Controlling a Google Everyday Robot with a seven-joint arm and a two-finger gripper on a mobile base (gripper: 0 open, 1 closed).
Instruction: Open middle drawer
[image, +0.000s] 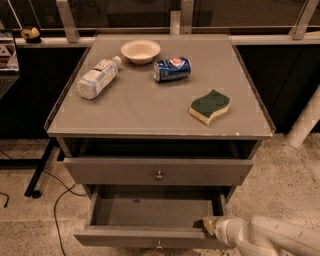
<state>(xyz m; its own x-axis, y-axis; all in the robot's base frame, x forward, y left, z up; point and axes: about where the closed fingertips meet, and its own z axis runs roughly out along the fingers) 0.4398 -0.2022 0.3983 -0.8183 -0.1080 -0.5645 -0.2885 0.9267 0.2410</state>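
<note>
The middle drawer (150, 212) of the grey cabinet stands pulled out, showing its plain grey inside. Its front panel (125, 237) is near the bottom edge of the view, with a small round knob (159, 245) at centre. My gripper (209, 226) is at the right end of the drawer's front, against the top edge of the panel, with the white arm (275, 240) reaching in from the lower right. The drawer above (158, 171) is shut, with its own small knob (159, 175).
On the cabinet top (150, 105) lie a plastic bottle (97, 78), a white bowl (140, 51), a blue soda can (171, 69) and a green-and-yellow sponge (210, 106). A black stand leg and cables (40, 175) are on the floor at left. A white post (305, 125) is at right.
</note>
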